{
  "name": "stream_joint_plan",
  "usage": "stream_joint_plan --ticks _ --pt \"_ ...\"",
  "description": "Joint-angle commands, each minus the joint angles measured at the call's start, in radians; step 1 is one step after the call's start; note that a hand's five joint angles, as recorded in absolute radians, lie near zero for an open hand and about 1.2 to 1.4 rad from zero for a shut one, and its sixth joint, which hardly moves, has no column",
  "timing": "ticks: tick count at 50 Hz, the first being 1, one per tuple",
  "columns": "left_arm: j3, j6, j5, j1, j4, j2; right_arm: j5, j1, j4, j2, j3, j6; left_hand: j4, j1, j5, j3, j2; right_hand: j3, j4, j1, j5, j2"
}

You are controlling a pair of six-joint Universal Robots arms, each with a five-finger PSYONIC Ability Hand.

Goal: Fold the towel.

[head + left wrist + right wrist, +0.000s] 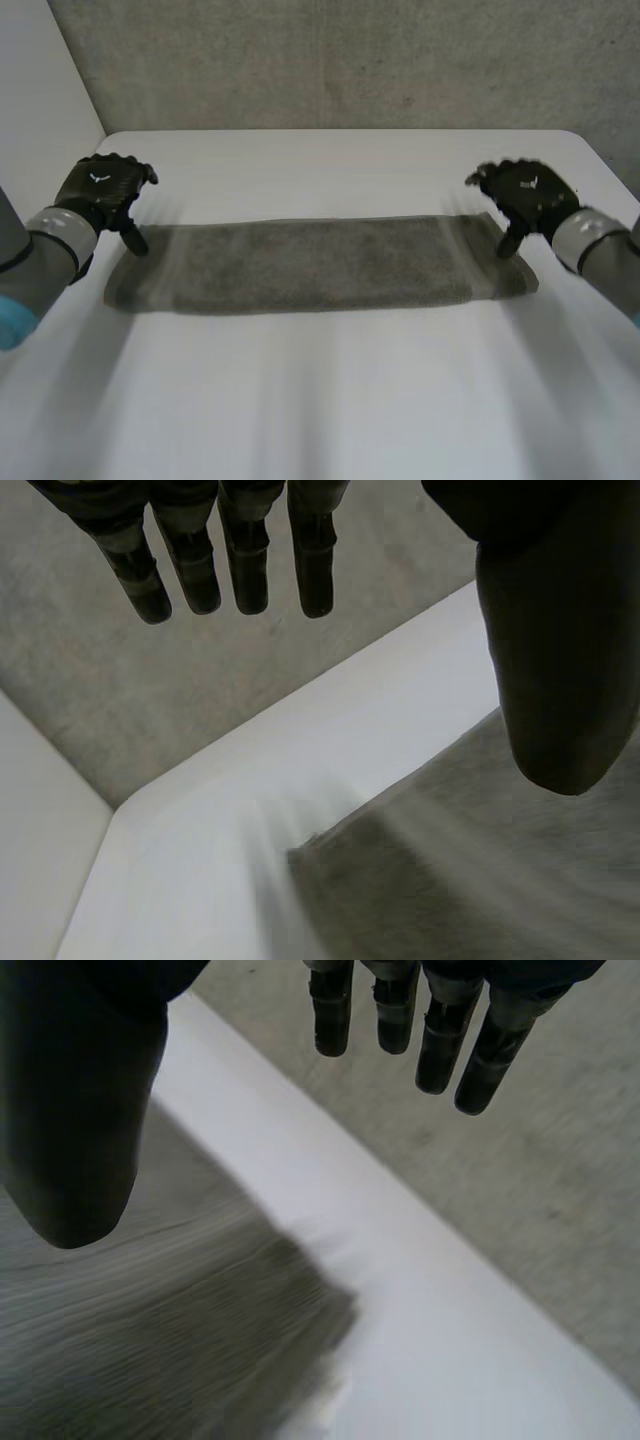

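Note:
A grey-brown towel (310, 265) lies flat on the white table (330, 400) as a long strip running side to side. My left hand (105, 190) hovers over the towel's left end, its fingers (240, 570) straight and its thumb (560, 670) apart, holding nothing. A far corner of the towel (420, 880) lies below that palm. My right hand (525, 195) hovers over the towel's right end, fingers (400, 1015) and thumb (75, 1130) spread, empty. The towel's end (200, 1330) lies under it.
A grey wall (350, 60) rises behind the table's far edge. The table's rounded far corners sit just beyond each hand. Bare white tabletop stretches in front of the towel towards me.

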Motion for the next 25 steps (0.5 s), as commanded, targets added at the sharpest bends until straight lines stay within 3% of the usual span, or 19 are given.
stream_joint_plan --ticks 1,7,17,25 --pt "-0.185 -0.001 -0.007 -0.080 0.196 0.096 -0.009 -0.057 -0.005 -0.014 0.145 -0.021 -0.059 -0.080 0.006 -0.052 -0.042 -0.044 -0.076 -0.028 -0.029 -0.047" --pt "-0.238 -0.040 -0.043 -0.131 0.323 0.082 -0.051 -0.085 -0.010 -0.001 0.153 -0.036 -0.059 -0.080 0.006 -0.052 -0.042 -0.044 -0.076 0.146 0.145 0.127" --pt "-0.275 -0.128 -0.080 -0.126 0.360 0.082 -0.084 -0.102 -0.041 0.054 0.138 -0.068 -0.059 -0.080 0.006 -0.052 -0.042 -0.044 -0.076 0.524 0.524 0.506" --pt "-0.295 -0.128 -0.078 -0.117 0.368 0.090 -0.084 -0.097 -0.045 0.110 0.118 -0.073 -0.059 -0.086 0.000 -0.052 -0.048 -0.044 -0.076 0.551 0.550 0.532"
